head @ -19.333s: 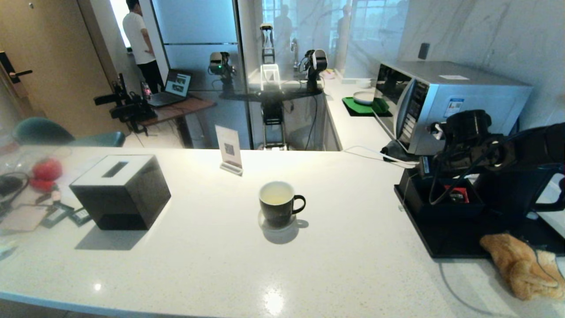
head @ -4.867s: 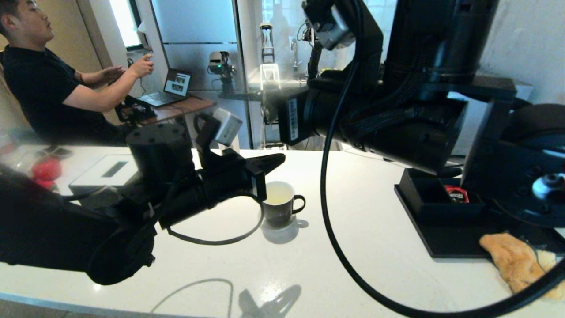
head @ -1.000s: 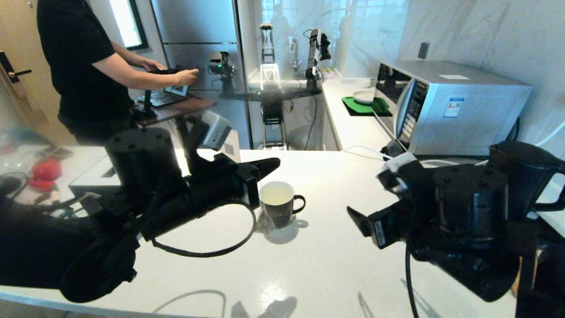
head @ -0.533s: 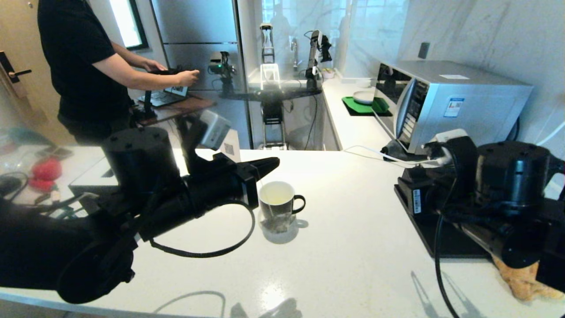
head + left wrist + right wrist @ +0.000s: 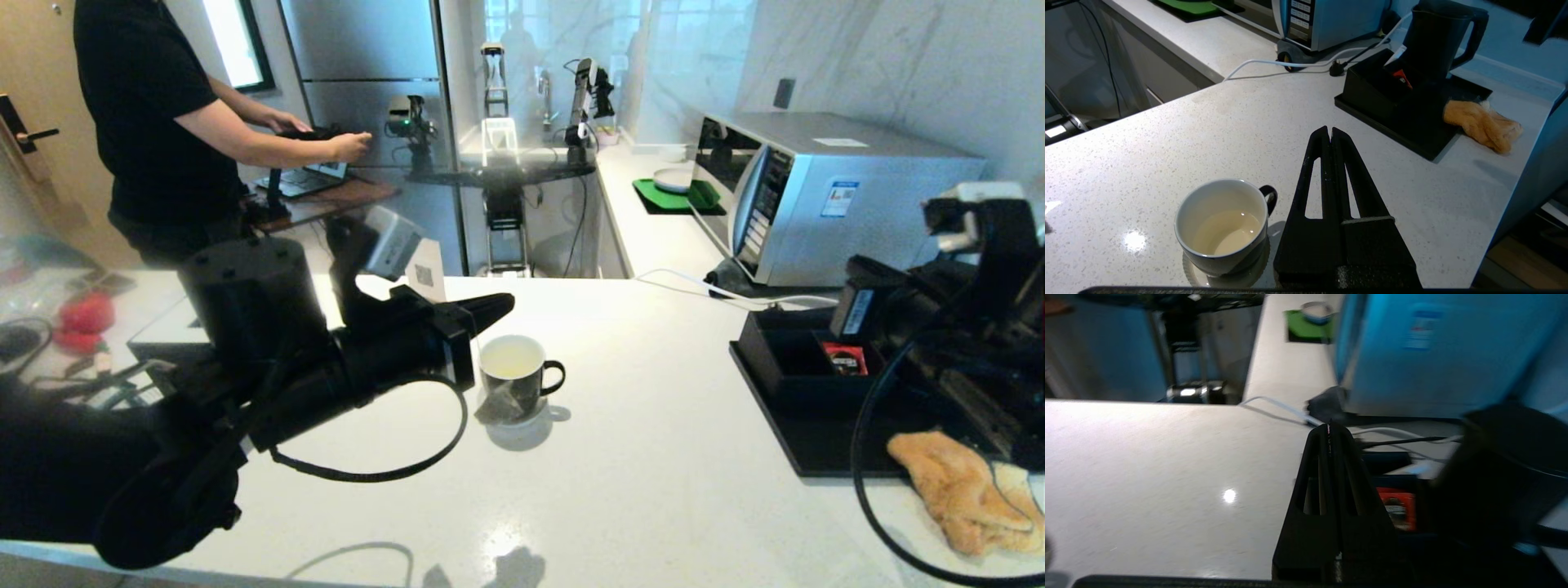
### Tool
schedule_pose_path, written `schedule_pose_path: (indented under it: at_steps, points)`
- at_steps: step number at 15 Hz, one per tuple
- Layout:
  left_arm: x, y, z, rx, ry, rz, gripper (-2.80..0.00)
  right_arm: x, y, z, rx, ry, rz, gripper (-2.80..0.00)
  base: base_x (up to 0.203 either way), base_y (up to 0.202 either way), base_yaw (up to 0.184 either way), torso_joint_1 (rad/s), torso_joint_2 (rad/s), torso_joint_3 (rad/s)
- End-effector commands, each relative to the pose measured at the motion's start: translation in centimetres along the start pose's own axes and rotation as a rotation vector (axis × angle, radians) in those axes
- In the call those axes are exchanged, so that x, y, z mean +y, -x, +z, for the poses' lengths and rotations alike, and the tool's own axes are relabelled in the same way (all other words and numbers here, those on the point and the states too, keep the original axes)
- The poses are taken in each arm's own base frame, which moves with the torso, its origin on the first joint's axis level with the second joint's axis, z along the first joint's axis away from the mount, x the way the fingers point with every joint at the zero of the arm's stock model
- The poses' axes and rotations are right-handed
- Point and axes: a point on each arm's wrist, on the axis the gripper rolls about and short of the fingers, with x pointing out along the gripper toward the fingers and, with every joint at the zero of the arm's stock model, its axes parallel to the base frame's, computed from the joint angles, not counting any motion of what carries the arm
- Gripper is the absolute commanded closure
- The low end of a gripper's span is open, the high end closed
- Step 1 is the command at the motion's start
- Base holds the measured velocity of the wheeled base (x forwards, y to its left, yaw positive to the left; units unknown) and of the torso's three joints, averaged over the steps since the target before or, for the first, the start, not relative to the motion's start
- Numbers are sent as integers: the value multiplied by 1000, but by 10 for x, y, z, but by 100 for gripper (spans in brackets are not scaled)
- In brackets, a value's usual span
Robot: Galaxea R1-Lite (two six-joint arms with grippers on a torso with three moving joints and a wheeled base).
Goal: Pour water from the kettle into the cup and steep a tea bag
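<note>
- Head view: left gripper (image 5: pixel 498 307) hovers closed above small black ceramic mug (image 5: pixel 513 377), holding a tea bag (image 5: pixel 495 403) hanging outside by its string.
- Right gripper (image 5: pixel 1329 430), closed and empty, now back beside matte black electric kettle (image 5: pixel 1434 37); steeping not yet done.

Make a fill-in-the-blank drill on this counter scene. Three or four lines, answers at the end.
1. The cup is black outside and ____ inside.
2. The cup's handle points toward the robot's ____ (left or right).
3. The kettle stands on a black ____.
4. The left pincer by the cup and the right pincer near the kettle are both ____ (open or shut).

Answers: white; right; tray; shut
</note>
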Motion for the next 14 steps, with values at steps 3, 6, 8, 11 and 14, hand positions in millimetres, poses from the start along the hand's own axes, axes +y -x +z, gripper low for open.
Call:
schedule_pose_path:
  at_steps: [3,6,8,11,14]
  points:
    - [-3,9,1,-4,0,-1,0,-60,51,7,-91,-33,-182,0,0,0,0,0,0,0]
    - [-2,13,3,-10,-2,6,0,-86,103,-8,-129,-32,-270,0,0,0,0,0,0,0]
    - [-3,14,3,-12,-3,6,0,-94,138,-21,-164,-17,-291,0,0,0,0,0,0,0]
    - [-4,17,3,-10,-3,6,0,-100,179,-41,-185,9,-309,0,0,0,0,0,0,0]
    - [-4,18,4,-13,-4,6,0,-105,217,-60,-196,39,-326,0,0,0,0,0,0,0]
